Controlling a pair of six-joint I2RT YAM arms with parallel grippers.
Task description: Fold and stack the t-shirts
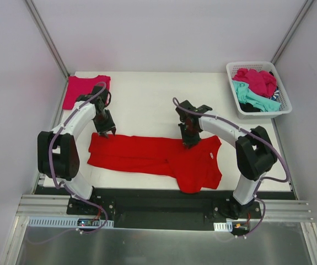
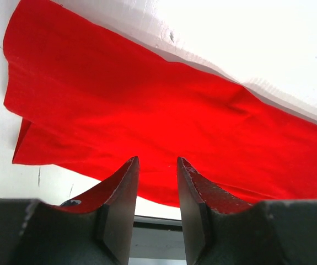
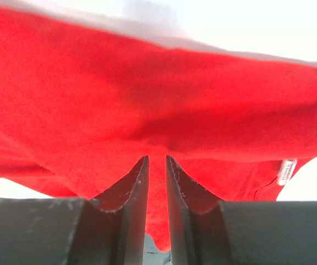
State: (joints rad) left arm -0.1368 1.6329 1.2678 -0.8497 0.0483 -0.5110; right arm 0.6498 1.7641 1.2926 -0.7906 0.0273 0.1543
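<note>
A large bright red t-shirt [image 1: 158,157] lies flat across the near half of the table, folded into a long band, with its wider part at the right. My left gripper [image 1: 106,133] hovers at the shirt's far left corner. In the left wrist view this gripper [image 2: 157,160] stands open with nothing between its jaws, and the red cloth [image 2: 147,110] lies beyond them. My right gripper [image 1: 188,142] hovers just above the shirt's far edge, right of the middle. In the right wrist view its jaws [image 3: 156,158] are nearly together, with red cloth [image 3: 147,99] lying beyond them.
A folded magenta-pink t-shirt [image 1: 84,88] lies at the table's far left corner. A white lattice basket [image 1: 232,69] at the far right holds a magenta shirt [image 1: 257,80], a teal one [image 1: 252,98] and something dark [image 1: 249,108]. A black rail [image 1: 158,199] runs along the near edge.
</note>
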